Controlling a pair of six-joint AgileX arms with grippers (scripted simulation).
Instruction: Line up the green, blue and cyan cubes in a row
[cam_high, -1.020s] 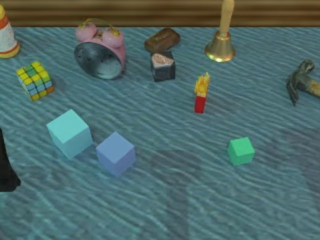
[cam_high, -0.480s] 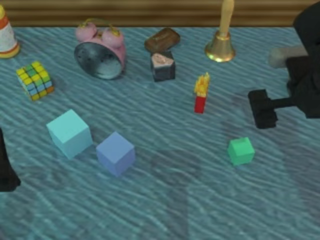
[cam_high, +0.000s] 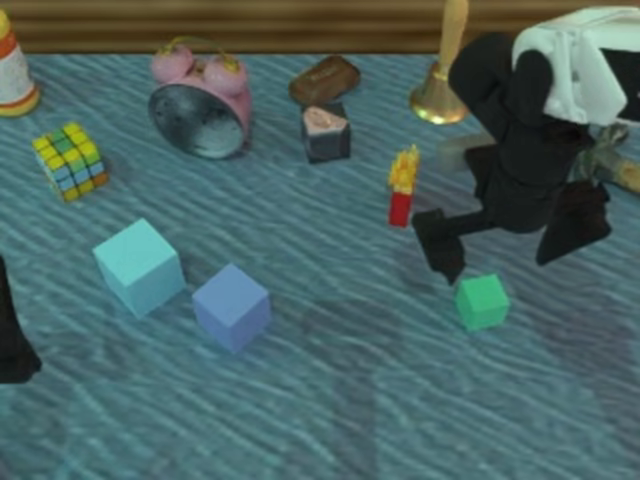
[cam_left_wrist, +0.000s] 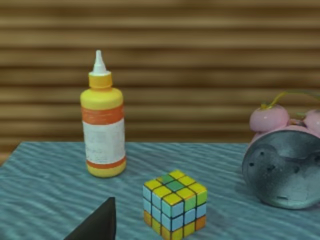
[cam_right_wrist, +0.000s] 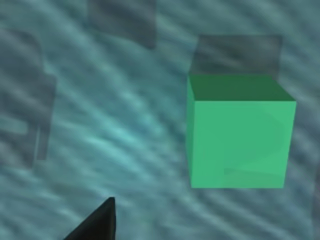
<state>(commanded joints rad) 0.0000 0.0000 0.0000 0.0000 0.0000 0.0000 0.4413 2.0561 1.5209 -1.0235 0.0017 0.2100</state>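
So far: nothing is lined up, by my reading; the row has yet to be started.
Green cube (cam_high: 482, 301): sits alone on the table (cam_high: 330, 420), well apart to the right of the blue cube and free of any grip; the right wrist view shows it close below the camera (cam_right_wrist: 239, 132).
Blue cube (cam_high: 231, 306): well left of the green cube, just beside the cyan cube with a slim gap between them.
Cyan cube (cam_high: 139, 266): further left of the green cube than the blue one, and a little farther back, so these two already form a slanted pair.
Right gripper (cam_high: 500, 252): hangs just behind and above the green cube, fingers spread wide, one dark finger (cam_high: 440, 245) nearly over the cube's back-left corner, holding nothing.
Left gripper (cam_high: 12, 340): parked at the table's left edge, far left of the green cube; whether it is spread or closed I cannot tell.
Left to do: grasp the green cube and carry it left to join the pair.
Changed since earlier: half a second ago the right gripper was farther right and back from the green cube; it has swung in closer. No cube has moved.
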